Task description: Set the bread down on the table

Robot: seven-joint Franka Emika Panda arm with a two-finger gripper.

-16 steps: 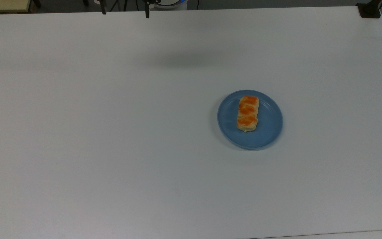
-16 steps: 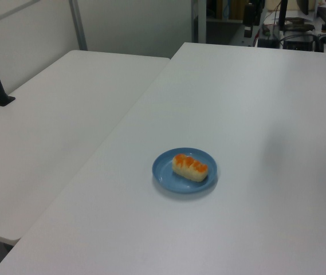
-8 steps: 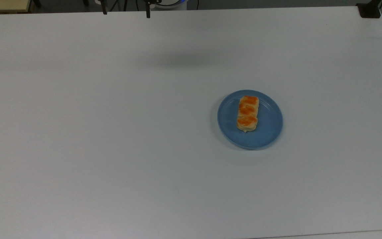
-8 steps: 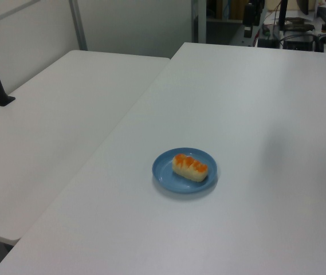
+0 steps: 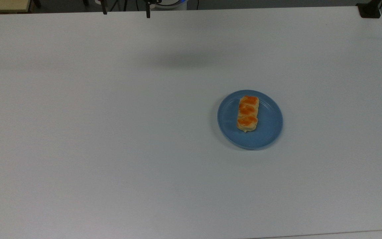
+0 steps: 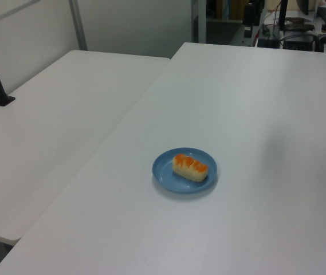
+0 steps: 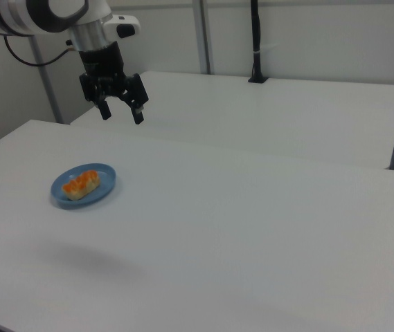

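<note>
One bread (image 5: 247, 114) lying on one blue plate (image 5: 267, 131), one white table (image 5: 111, 132) beneath, second white table (image 6: 54, 126) just beside, one tool (image 7: 120, 113) raised above the table, fingers spread, empty, pale partition walls behind.

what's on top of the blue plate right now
The bread lies lengthwise on the blue plate, orange-glazed bumps up. The plate surface beneath the bread is covered.
</note>
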